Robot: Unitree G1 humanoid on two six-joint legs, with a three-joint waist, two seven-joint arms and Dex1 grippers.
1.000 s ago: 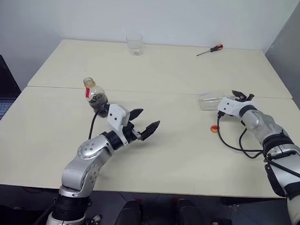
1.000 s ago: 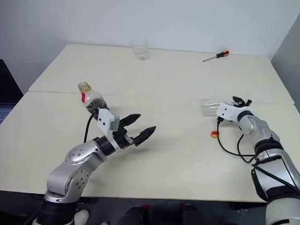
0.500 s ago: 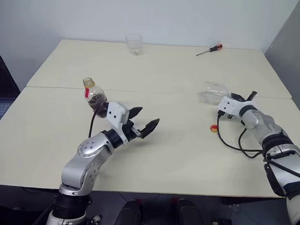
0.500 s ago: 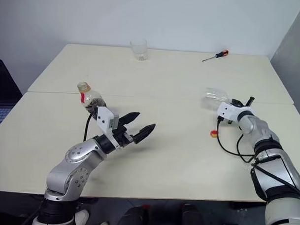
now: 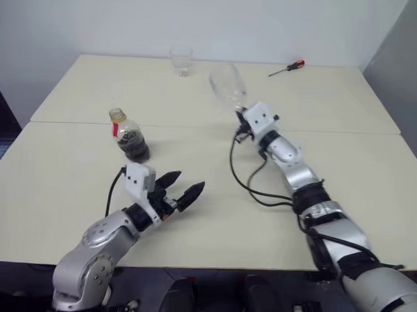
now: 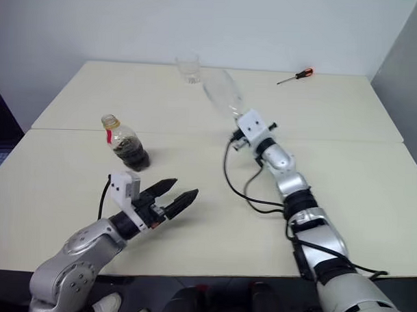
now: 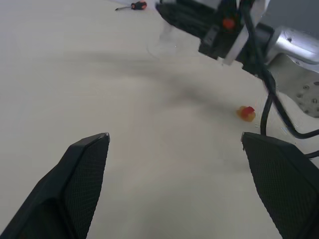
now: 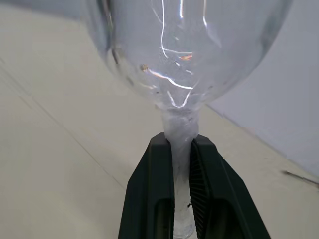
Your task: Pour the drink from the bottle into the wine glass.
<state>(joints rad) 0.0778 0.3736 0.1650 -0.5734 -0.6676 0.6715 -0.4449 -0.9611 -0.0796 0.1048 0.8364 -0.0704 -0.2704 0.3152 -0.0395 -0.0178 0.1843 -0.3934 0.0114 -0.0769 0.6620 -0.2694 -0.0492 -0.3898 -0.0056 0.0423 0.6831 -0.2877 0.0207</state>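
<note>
wine glass [image 8: 184,55] stem clamped in right hand [image 8: 180,149], bowl tilted above

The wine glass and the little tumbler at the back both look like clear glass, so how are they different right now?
The wine glass has a stem and a rounded bowl; the tumbler is short and stemless. The wine glass is held off the table, tilted, its stem pinched between the right gripper's fingers, while the tumbler stands upright on the table near the far edge, untouched. The wine glass looks larger. Both are clear and look empty.
</note>
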